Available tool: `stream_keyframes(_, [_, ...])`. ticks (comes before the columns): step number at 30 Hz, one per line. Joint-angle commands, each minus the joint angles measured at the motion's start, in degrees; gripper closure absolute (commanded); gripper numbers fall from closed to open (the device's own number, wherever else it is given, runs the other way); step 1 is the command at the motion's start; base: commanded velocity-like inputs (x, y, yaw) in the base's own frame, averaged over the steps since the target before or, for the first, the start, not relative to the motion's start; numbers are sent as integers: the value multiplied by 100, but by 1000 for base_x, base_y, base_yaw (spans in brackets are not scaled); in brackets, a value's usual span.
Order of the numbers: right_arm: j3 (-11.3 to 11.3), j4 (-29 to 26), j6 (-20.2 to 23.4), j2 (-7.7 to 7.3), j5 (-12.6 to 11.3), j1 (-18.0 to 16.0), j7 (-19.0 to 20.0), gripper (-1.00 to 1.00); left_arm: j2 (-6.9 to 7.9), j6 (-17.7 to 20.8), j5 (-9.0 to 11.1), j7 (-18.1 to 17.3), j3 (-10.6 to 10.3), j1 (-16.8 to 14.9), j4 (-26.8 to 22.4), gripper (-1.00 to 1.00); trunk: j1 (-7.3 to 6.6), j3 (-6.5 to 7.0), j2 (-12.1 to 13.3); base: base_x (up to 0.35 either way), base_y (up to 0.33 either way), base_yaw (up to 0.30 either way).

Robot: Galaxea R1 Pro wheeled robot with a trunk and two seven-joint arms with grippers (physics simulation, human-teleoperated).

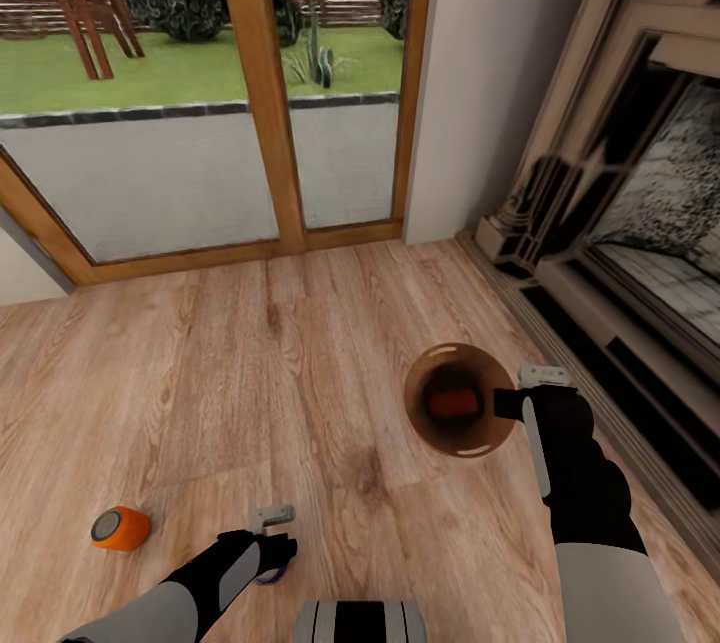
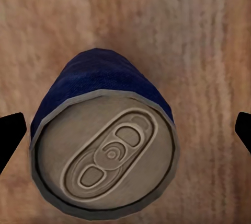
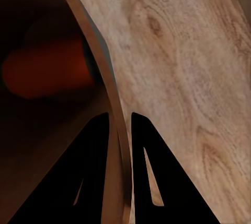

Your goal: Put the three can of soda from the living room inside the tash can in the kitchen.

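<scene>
our left gripper (image 2: 125,130), jaws wide, hangs straight over the upright blue soda can (image 2: 102,145) on the wood floor (image 2: 198,36), silver top facing us.

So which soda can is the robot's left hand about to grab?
Look at the wood floor below the glass doors. The left gripper hangs open over the blue can, silver top up. It's blue; the loose can and the bin's can are orange.

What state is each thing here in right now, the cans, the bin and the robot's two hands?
Blue can: standing on the floor, between the open left gripper fingers.
Orange can: standing loose on the floor.
Second orange can: inside the bin.
Bin: upright, rim pinched by the right gripper.
</scene>
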Motion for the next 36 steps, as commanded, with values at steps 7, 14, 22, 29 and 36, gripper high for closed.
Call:
stream_keyframes(7, [2, -2, 0, 0, -45, -3, 21, 100, -2, 2, -3, 2, 0, 0, 0, -100, 4, -44, -3, 0, 0, 0])
stream_keyframes(14, [2, -3, 0, 0, -45, -3, 21, 100, 2, 6, -1, -2, 0, 0, 0, -100, 4, -44, -3, 0, 0, 0])
stream_keyframes(22, [2, -7, 0, 0, -45, -3, 21, 100, 1, -6, -5, 6, 0, 0, 0, 100, 4, -44, -3, 0, 0, 0])
stream_keyframes(29, [2, -4, 0, 0, -45, -3, 21, 100, -2, -23, -11, 6, -4, 0, 0, 100, 4, -44, -3, 0, 0, 0])
stream_keyframes(36, [2, -6, 0, 0, -45, -3, 21, 100, 5, -65, -17, -9, -5, 0, 0, 100, -69, 76, 120, 0, 0, 0])
